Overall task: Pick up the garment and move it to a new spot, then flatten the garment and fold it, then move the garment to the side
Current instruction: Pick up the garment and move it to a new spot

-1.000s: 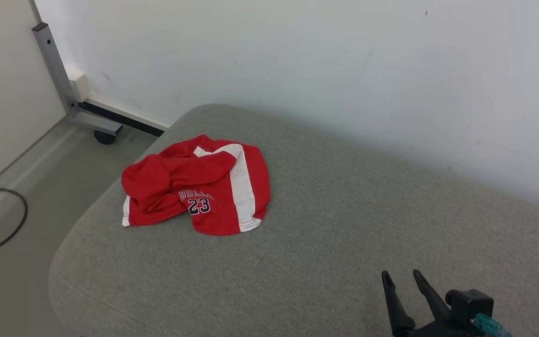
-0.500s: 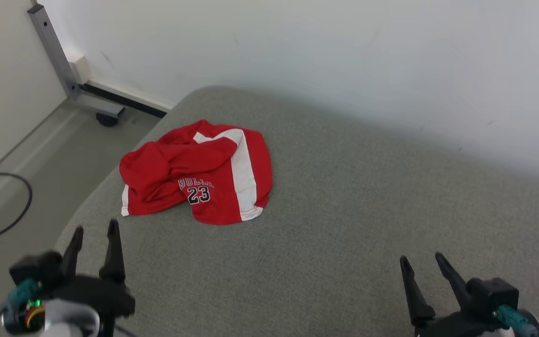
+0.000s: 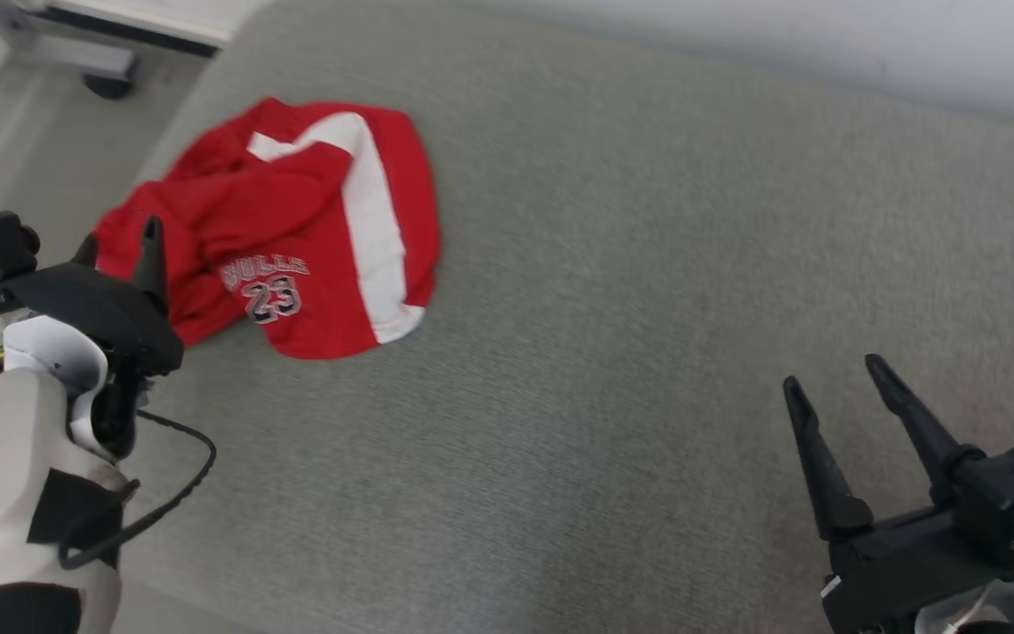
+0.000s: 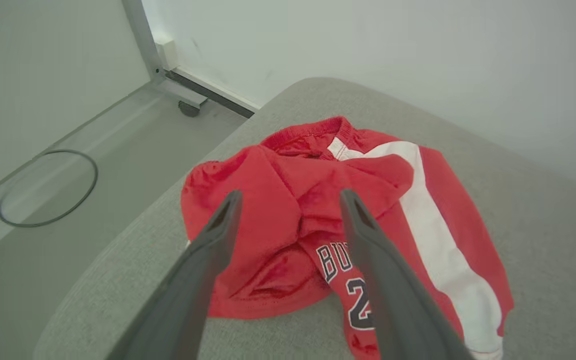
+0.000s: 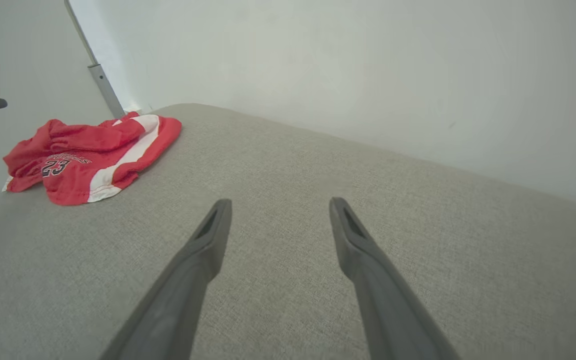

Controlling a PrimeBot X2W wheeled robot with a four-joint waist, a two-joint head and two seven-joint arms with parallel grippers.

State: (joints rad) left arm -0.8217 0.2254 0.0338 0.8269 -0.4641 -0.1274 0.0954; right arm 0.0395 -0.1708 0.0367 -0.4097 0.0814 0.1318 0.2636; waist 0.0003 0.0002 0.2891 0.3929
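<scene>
Your garment (image 3: 296,229) lies crumpled by the grey cushion's (image 3: 613,264) rounded left edge, with bare cushion stretching rightward. Your left claw (image 3: 120,236) hovers wide beside the garment; your right claw (image 3: 831,370) is wide, well apart.

Red garment (image 3: 296,220), dark white-edged print on one crumpled panel, head view reads BULLS with first letter half lost in a fold, 23 just beneath, left wrist view shows BU over 2, right wrist view 23, word above too small.
</scene>
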